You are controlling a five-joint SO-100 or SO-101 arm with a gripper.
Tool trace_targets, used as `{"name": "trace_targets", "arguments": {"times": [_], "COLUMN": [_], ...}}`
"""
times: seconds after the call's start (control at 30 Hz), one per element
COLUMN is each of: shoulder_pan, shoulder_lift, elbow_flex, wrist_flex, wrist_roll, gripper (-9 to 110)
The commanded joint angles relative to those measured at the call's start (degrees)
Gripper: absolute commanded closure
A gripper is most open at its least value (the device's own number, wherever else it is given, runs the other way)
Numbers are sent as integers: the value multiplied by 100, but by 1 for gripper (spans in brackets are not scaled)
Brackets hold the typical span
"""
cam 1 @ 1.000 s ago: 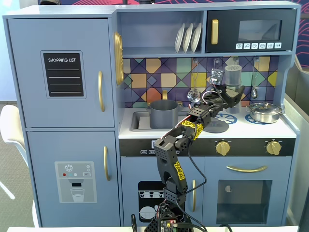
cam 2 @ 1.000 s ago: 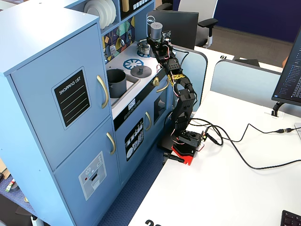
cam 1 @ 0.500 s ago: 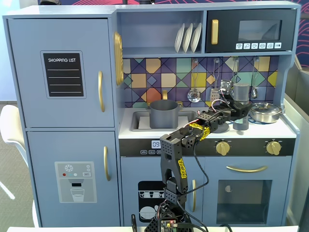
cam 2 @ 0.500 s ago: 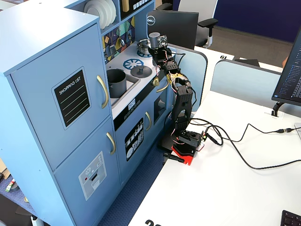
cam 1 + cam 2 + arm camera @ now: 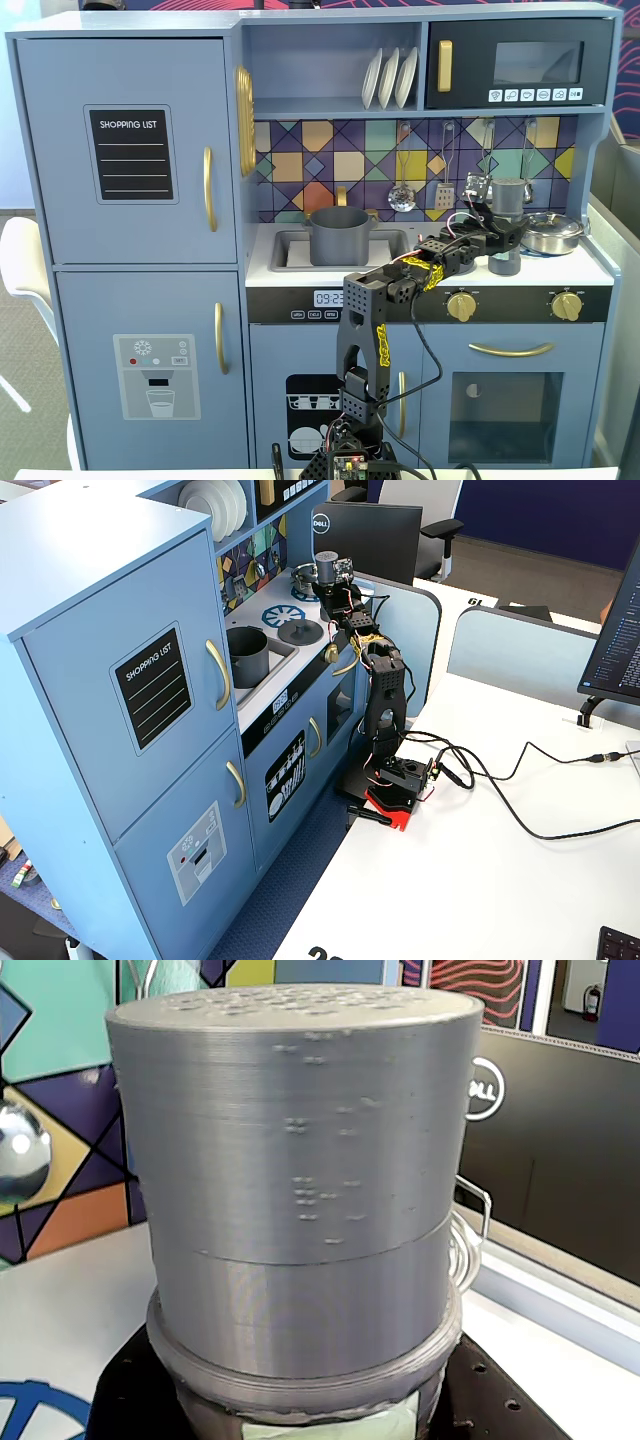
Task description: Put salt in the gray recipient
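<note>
The salt shaker (image 5: pixel 508 205), a tall gray cylinder, stands upright at the right of the toy stove top. It fills the wrist view (image 5: pixel 300 1180), with a strip of pale green label at the bottom edge. My gripper (image 5: pixel 505 240) is shut on the shaker's lower half, one black jaw on each side (image 5: pixel 305 1410). I cannot tell whether the shaker rests on the stove or is just off it. The gray pot (image 5: pixel 340 235) sits in the sink, to the left of the gripper. The pot (image 5: pixel 246 652), shaker (image 5: pixel 325 565) and gripper (image 5: pixel 332 580) also show in a fixed view.
A shiny steel pan (image 5: pixel 552 232) sits just right of the shaker. A ladle (image 5: pixel 402 195) and a spatula (image 5: pixel 444 190) hang on the tiled back wall. A flat gray knobbed lid (image 5: pixel 299 632) lies on the stove between the sink and the shaker.
</note>
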Motion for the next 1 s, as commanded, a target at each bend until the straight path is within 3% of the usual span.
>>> {"name": "trace_targets", "arguments": {"times": [0.0, 0.47, 0.73, 0.97], "shoulder_pan": [114, 229, 229, 255], "shoulder_lift": [26, 325, 431, 668], "elbow_flex": [-404, -88, 18, 176], "wrist_flex": [-123, 185, 141, 105], "wrist_roll": [299, 193, 554, 527], "gripper": [101, 100, 71, 59]}}
